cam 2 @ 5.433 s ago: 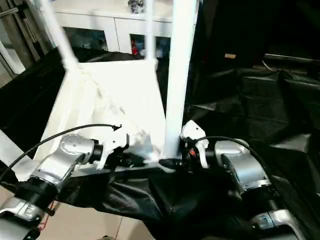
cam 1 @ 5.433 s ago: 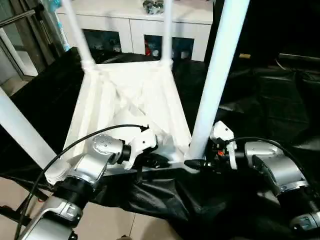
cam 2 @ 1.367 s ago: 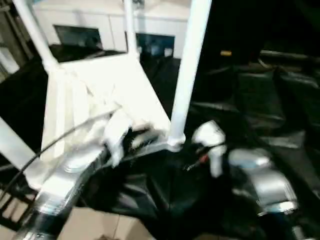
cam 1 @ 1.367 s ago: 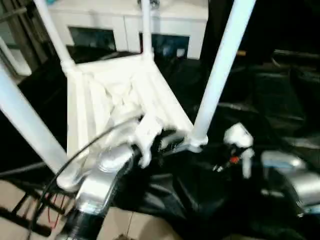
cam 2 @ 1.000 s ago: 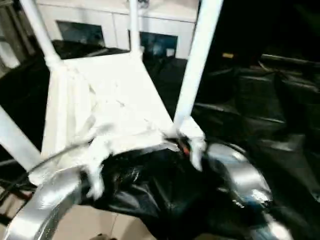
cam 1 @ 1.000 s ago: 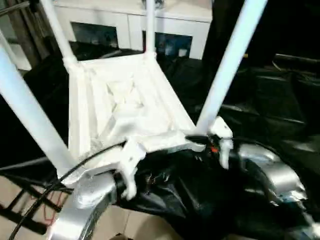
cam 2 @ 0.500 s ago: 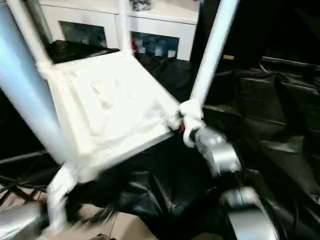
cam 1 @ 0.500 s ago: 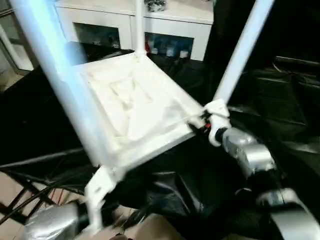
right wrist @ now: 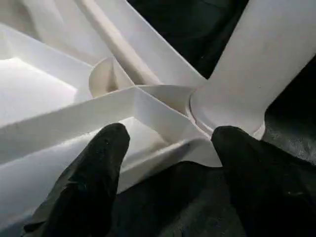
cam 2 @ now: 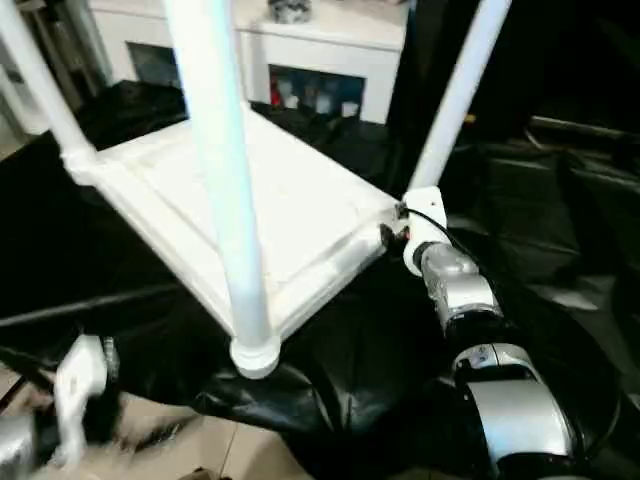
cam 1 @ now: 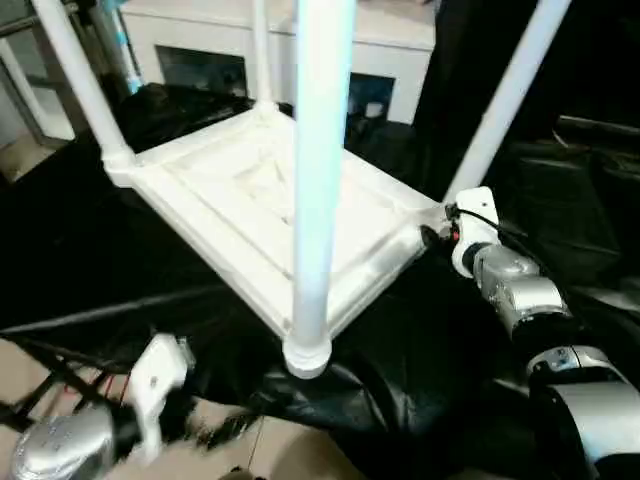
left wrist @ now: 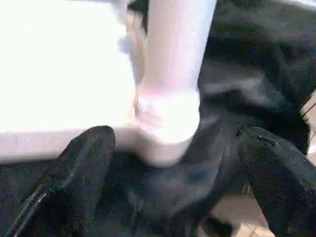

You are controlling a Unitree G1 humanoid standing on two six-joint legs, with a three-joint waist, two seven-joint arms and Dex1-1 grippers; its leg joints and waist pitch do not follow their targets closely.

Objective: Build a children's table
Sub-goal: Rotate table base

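Note:
The children's table lies upside down on black cloth, its ribbed white tabletop [cam 1: 250, 190] turned with one corner toward me. Four white legs stand in its corner sockets. The nearest leg [cam 1: 318, 150] rises at front centre from its socket [cam 1: 307, 355]. My right gripper [right wrist: 171, 132] is shut on the right corner [cam 1: 425, 215], one finger [right wrist: 94, 182] on the rim and the other by the base of the right leg [cam 1: 505, 100]. My left gripper [left wrist: 177, 140] is open and holds nothing. It hangs low at the front left [cam 1: 205, 430], facing the nearest socket [left wrist: 165, 128].
The black-draped work table [cam 1: 430, 340] stretches right and back, its cloth hanging over the front edge. A white cabinet [cam 1: 200, 45] stands behind. Light floor [cam 1: 300, 455] and a black frame [cam 1: 50, 370] show below the front left.
The tabletop has swung round, bringing the left front leg to front centre. My left gripper opened, let go and dropped away to the lower left. The right gripper stayed on its corner.

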